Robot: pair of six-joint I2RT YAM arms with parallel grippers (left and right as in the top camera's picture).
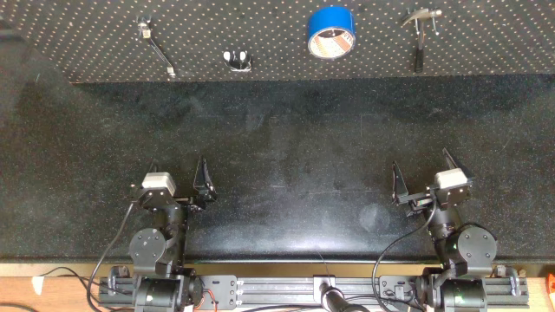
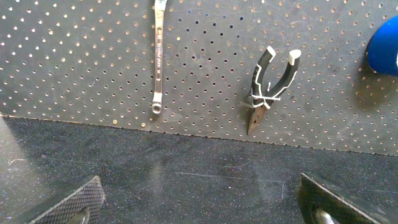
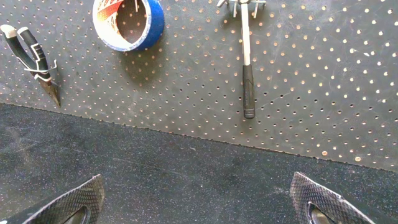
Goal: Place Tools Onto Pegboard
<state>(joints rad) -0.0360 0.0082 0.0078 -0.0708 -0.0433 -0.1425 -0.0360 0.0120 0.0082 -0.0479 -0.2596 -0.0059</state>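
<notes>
Pegboard already carries the wrench, pliers, blue tape roll and hammer. Left gripper and right gripper sit near their bases, jaws spread wide, holding nothing. Task looks done, no hanging step seems left.

Wrench, pliers, tape, hammer on pegboard

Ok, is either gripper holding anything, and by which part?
Nothing is held. Left gripper and right gripper are open and empty; wrench, pliers, tape and hammer hang on the pegboard.
</notes>
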